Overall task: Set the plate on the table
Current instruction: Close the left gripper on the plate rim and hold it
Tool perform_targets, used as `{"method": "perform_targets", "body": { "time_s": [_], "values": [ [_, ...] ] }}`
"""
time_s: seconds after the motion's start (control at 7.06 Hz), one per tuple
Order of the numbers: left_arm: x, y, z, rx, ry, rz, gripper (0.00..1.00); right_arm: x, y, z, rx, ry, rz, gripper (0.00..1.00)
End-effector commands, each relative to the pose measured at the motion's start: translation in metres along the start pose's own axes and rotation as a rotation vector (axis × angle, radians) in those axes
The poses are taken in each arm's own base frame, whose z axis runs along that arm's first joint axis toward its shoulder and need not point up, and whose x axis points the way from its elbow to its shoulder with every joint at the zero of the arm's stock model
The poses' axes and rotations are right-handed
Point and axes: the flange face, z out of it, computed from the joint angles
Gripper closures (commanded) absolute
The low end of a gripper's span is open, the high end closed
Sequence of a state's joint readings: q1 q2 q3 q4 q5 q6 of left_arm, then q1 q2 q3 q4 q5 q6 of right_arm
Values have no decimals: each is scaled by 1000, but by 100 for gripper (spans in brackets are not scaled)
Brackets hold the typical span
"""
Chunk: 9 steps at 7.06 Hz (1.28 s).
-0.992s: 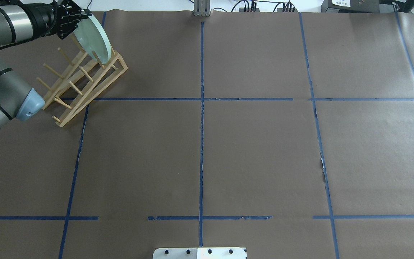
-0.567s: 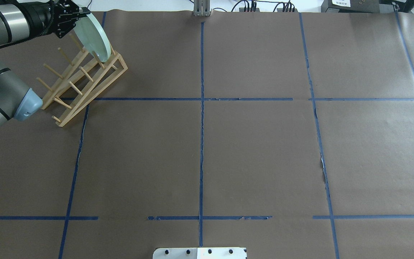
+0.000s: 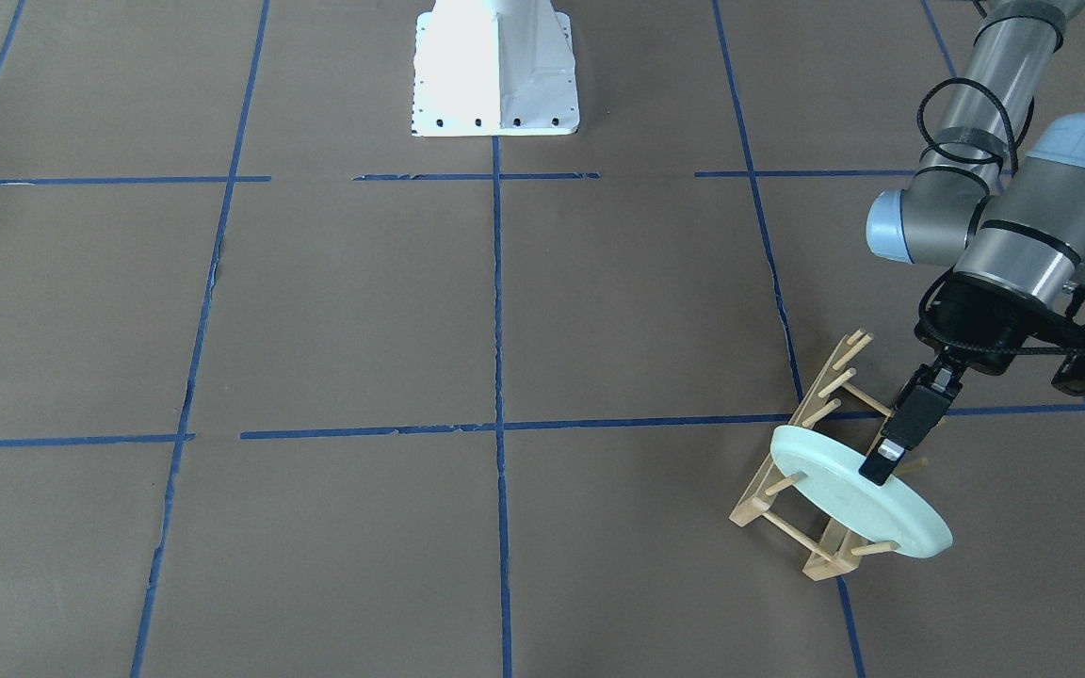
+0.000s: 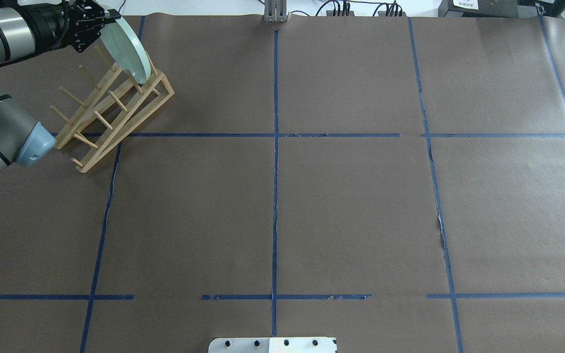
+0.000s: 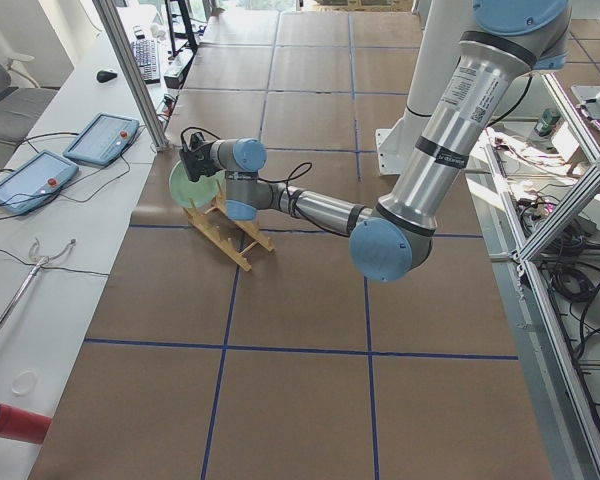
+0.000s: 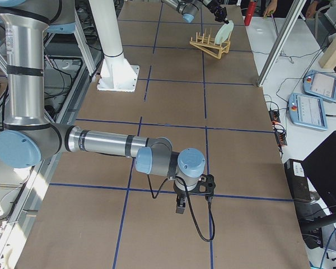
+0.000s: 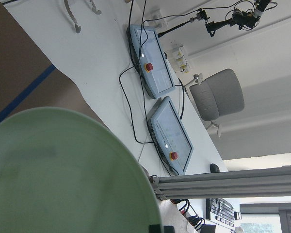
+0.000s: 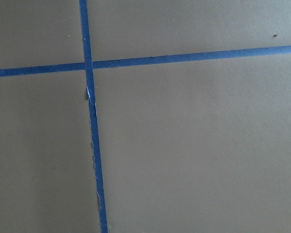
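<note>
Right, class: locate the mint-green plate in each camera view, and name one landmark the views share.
Front-facing: plate lower right, over the wooden rack's near end.
Overhead: top left corner.
Exterior left: left of centre, upper half.
Exterior right: top, right of centre.
Left wrist: fills the lower left.
Right wrist: not in it.
Landmark: the wooden rack, in all four exterior views.

Both arms look alike from my station: silver-grey tubes, pale blue joint caps [image 3: 883,232], dark bands with small white lettering. On the left arm [image 3: 1023,226] a black cable [image 3: 920,118] loops around the tube. The left gripper [image 3: 880,463] is black and slim-fingered. The right arm [image 6: 101,143] trails a black wrist cable [image 6: 199,221]. The pedestal [image 3: 495,66] is white, with dark bolt holes.
</note>
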<state>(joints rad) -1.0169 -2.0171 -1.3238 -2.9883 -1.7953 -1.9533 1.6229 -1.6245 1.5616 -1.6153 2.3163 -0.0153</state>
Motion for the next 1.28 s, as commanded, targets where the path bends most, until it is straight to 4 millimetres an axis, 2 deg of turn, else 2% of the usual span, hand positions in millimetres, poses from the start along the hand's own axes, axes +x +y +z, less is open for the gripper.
{"method": "perform_targets", "body": {
  "time_s": [0.0,0.42,0.99,1.13],
  "values": [
    [-8,-1,-11,-13,36,-47,100,0,0,0,0,0,0,0],
    [-7,-1,-14,-17,53,-94,100,0,0,0,0,0,0,0],
    [10,-22,-33,-4,119,-124,100,0,0,0,0,0,0,0],
    [-4,-24,-47,-18,147,-147,100,0,0,0,0,0,0,0]
  ]
}}
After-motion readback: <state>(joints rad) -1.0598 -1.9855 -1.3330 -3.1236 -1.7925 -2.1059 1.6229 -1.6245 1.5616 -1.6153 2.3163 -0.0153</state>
